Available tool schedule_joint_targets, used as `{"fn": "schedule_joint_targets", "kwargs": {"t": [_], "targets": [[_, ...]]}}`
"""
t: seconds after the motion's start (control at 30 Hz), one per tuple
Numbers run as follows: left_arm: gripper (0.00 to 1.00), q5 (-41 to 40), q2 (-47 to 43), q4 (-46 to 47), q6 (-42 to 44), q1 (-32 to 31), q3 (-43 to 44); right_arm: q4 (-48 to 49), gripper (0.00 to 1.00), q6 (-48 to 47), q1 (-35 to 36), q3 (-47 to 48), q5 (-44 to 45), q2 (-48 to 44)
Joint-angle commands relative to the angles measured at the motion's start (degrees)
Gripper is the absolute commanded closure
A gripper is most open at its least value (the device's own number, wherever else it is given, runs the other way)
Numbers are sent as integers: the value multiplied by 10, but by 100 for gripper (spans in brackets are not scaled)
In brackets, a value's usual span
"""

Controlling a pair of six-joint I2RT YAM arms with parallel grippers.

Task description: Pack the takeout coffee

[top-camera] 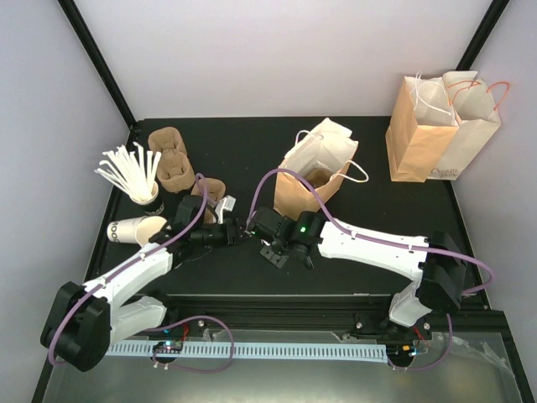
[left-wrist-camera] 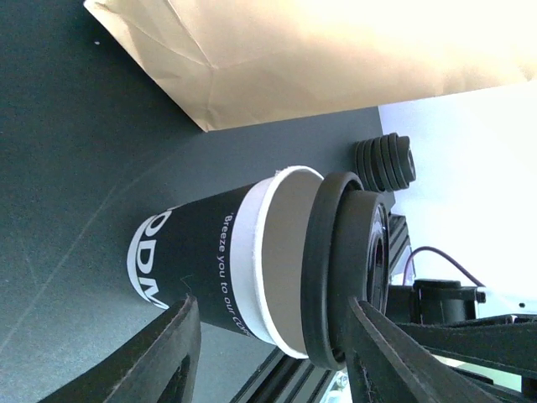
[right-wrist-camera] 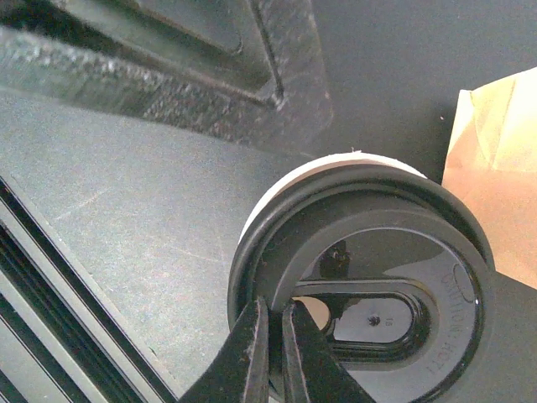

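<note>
Right fingers (right-wrist-camera: 252, 353) pinch the lid (right-wrist-camera: 369, 277) rim of the coffee cup (left-wrist-camera: 218, 277) at centre frame below the open bag (top-camera: 315, 180), left fingers (left-wrist-camera: 176, 353) spread beside it, unclamped: lidding step, I'd say, and next calls for setting the lid on the cup, then a press down.

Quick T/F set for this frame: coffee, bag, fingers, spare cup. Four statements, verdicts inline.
1. The takeout coffee has its black lid on. False: the lid is held at the cup's open mouth, not yet on.
2. The right fingers are spread wide apart. False: they are closed together, with their tips at the lid's rim.
3. The coffee already sits inside the open paper bag. False: it stands on the table beside the bag, in front of the left fingers.
4. A lidless white cup lies on its side near the table's left edge. True.
</note>
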Motion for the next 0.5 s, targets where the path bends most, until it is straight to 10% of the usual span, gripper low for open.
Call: {"fn": "schedule_joint_targets", "kwargs": {"t": [0.0,0.47], "targets": [[51,7,-10,21,-4,17,-2,-17,99,-15,2,23,5,10],[51,26,-11,35,-2,37,-22,-36,95,-22,2,54,-3,61]]}}
